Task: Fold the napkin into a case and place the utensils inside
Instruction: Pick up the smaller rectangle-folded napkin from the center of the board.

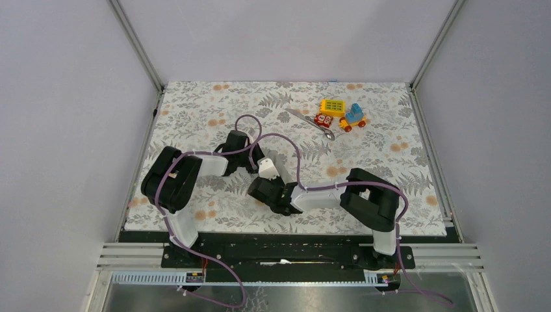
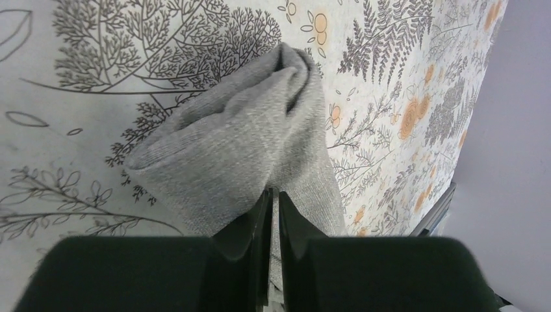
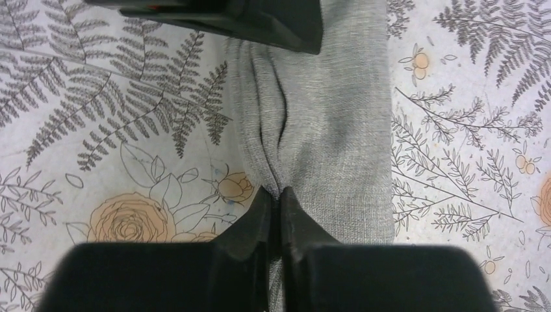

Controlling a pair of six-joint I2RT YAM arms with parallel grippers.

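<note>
The grey napkin (image 1: 267, 168) is bunched into a narrow folded strip, held by my right gripper over the floral tablecloth (image 1: 195, 110). My left gripper (image 2: 273, 193) is opening at the napkin (image 2: 247, 143); in the top view the left gripper (image 1: 253, 160) is just left of the cloth. My right gripper (image 3: 278, 192) is shut on a long side edge of the napkin (image 3: 325, 123), and in the top view the right gripper (image 1: 271, 184) is just below it. The silver utensils (image 1: 312, 123) lie far off at the back right; I make out one slim piece with a spoon bowl.
Colourful toy blocks stand beside the utensils: a yellow block (image 1: 333, 107), a red block (image 1: 321, 119) and a blue wheeled block (image 1: 354, 116). The left gripper's black body (image 3: 221, 16) fills the top of the right wrist view. Metal frame rails border the cloth.
</note>
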